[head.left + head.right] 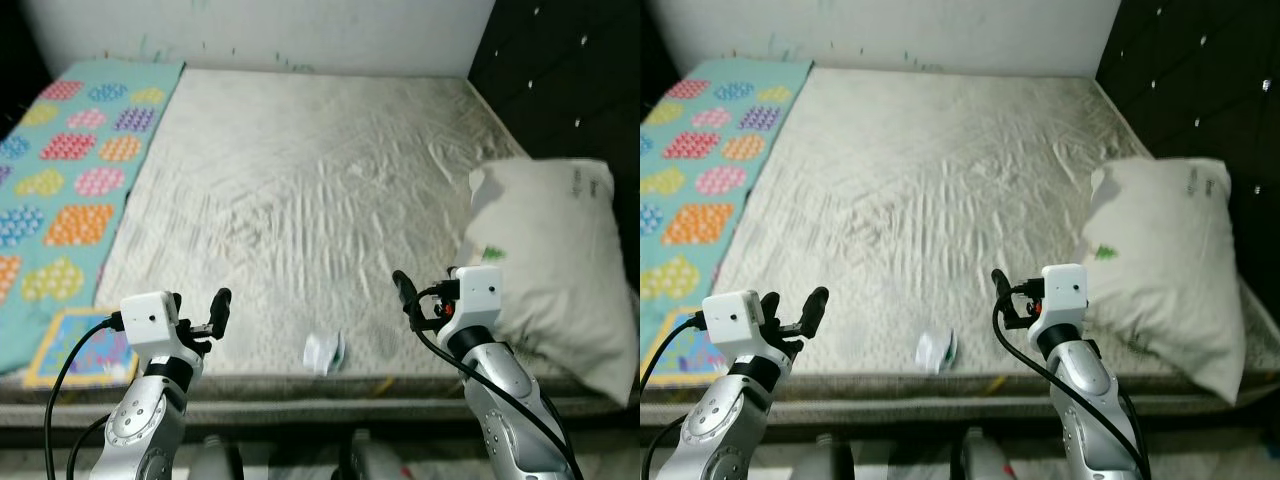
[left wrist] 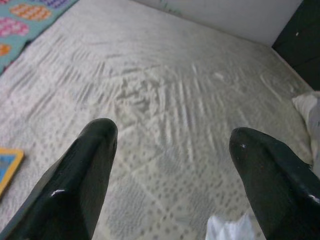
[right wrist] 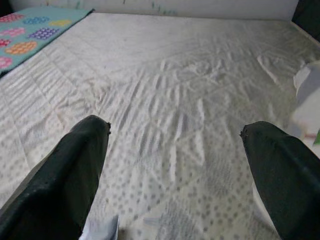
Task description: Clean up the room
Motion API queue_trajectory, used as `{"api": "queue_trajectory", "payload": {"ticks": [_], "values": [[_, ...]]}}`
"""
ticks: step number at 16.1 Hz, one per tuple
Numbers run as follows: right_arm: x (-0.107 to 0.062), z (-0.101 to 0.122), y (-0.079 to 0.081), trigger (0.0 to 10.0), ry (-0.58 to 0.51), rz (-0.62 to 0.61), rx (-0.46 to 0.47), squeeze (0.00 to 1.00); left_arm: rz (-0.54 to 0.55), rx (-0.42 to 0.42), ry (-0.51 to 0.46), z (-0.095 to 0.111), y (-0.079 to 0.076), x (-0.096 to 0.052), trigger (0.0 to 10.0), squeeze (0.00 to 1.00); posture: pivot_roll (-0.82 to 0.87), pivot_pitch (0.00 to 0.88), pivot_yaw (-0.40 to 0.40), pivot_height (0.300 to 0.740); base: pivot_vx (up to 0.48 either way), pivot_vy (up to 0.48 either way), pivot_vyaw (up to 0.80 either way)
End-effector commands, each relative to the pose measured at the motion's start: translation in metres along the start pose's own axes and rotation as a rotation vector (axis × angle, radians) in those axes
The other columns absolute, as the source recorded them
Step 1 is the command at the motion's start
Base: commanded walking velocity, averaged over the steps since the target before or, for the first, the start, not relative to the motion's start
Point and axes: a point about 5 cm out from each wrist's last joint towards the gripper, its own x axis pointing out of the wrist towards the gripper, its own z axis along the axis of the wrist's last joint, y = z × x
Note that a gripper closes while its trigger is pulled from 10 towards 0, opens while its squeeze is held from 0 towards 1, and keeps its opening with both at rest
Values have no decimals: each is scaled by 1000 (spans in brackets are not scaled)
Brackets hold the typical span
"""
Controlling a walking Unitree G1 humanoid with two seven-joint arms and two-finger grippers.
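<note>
A small crumpled white wrapper [image 1: 324,352] lies on the grey-white mattress [image 1: 300,190] close to its front edge, between my two arms. My left gripper [image 1: 217,308] hovers over the front edge to the wrapper's left, open and holding nothing. My right gripper [image 1: 405,292] is held to the wrapper's right, also open and holding nothing. In the left wrist view the wrapper [image 2: 227,230] peeks in beside one black finger [image 2: 90,170]. In the right wrist view the wrapper [image 3: 100,231] sits by a finger [image 3: 75,165].
A white pillow [image 1: 555,260] rests on the bed's right side against a dark padded wall [image 1: 570,70]. A turquoise blanket with coloured patches [image 1: 70,160] covers the left side, and a yellow-bordered picture book [image 1: 80,350] lies at its front corner.
</note>
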Motion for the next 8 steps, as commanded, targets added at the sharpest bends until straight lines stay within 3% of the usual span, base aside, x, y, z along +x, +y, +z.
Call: {"api": "queue_trajectory", "payload": {"ticks": [1,8], "values": [[0,0,-1,10000,6,-3,1,0,14,1,-1,1,1,0,10000,0,-107,117,-39,592,0,0,0],[7,5,0,10000,-13,27,-31,0,36,4,-1,1,3,-2,10000,0,-106,118,-41,579,0,0,0]]}}
